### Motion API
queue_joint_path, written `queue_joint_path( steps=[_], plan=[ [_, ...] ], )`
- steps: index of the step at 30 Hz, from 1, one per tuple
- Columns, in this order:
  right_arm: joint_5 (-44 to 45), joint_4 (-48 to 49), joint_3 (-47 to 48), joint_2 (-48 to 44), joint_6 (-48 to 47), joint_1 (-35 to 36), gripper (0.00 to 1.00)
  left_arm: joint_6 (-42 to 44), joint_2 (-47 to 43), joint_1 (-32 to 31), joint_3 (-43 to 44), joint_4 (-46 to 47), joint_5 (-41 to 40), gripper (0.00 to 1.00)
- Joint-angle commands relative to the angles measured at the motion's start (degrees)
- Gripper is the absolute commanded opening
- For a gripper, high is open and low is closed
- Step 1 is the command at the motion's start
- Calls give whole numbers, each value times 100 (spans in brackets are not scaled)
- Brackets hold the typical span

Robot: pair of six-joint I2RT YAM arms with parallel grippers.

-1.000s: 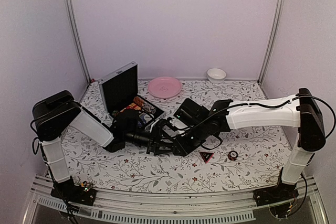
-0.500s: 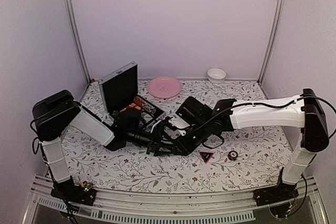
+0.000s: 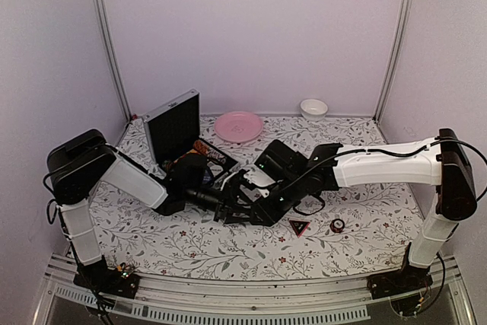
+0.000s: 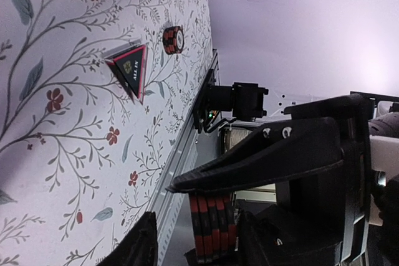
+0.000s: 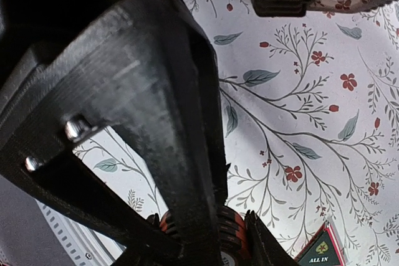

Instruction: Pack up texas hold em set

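Note:
The silver case stands open at the back left, with chips and cards in its black base. My two grippers meet at the table's middle. My right gripper is shut on a red and dark chip stack, held just above the table. My left gripper is open around the same stack, with a gap on one side. A black-and-red triangle and another small chip stack lie on the table to the right; both show in the left wrist view, the triangle nearer than the stack.
A pink plate and a small white bowl sit at the back by the wall. The arms cross the table's middle. The metal rail of the table's front edge runs close by.
The two grippers have hardly moved and are still together around the chip stack.

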Motion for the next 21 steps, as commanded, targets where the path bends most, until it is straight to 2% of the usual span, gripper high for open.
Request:
queue_joint_path(
  steps=[1,4,11,21],
  plan=[
    [-58,335,40,-42,-76,47,25,169,43,-137,175,24,302,44],
    [-51,333,46,-34,-72,48,25,186,60,-155,191,27,338,42],
    [-8,328,47,-15,-76,58,25,184,52,-178,180,24,367,31],
    [189,342,-8,-76,24,58,28,215,11,-171,143,35,364,6]
  ],
)
